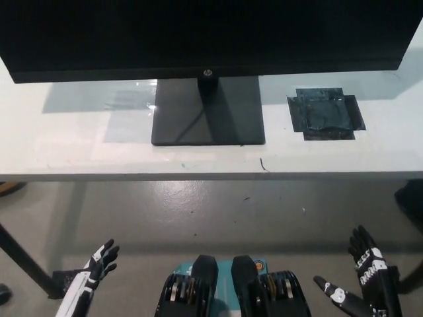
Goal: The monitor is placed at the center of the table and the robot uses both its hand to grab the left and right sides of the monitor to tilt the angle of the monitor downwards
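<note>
Left hand [94, 274], right hand [365, 274] (both empty), well below monitor [205, 39]

A white table [79, 155] runs across the upper half of the view. On it, toward its right end, lies a dark patch of tape [325, 113], flat on the surface. Toward the table's left lies a clear, shiny sheet [129, 109]. Below the table's front edge is grey floor [218, 214] with small specks.

"hp" logo on the monitor [198, 39] lower bezel, no other text legible
</note>
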Robot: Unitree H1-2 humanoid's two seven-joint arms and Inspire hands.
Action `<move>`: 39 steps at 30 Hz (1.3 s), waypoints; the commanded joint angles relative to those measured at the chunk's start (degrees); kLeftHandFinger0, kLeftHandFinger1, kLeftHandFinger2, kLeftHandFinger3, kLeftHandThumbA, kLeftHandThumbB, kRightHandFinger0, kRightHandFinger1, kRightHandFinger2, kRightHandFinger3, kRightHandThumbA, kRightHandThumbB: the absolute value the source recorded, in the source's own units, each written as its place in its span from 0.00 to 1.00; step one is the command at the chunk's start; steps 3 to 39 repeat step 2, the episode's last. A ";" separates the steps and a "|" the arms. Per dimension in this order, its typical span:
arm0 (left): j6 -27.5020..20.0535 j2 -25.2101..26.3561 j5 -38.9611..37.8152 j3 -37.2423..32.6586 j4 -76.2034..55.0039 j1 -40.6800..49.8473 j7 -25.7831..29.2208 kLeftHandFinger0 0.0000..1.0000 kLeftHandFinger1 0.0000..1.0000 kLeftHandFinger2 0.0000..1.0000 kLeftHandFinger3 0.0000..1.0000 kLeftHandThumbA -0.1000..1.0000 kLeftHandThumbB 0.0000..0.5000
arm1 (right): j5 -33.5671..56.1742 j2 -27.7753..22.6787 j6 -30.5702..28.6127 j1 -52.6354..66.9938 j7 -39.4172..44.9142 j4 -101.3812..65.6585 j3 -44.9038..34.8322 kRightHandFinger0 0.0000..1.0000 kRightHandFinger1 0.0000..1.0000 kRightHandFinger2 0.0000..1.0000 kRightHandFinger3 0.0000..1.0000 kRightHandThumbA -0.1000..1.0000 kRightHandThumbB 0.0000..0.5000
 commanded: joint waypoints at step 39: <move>-2.29 1.11 0.73 -0.39 -0.24 -0.94 1.31 1.00 1.00 1.00 1.00 1.00 0.59 | -0.82 0.03 -3.11 -1.15 -0.74 0.94 -0.37 1.00 1.00 1.00 1.00 1.00 0.37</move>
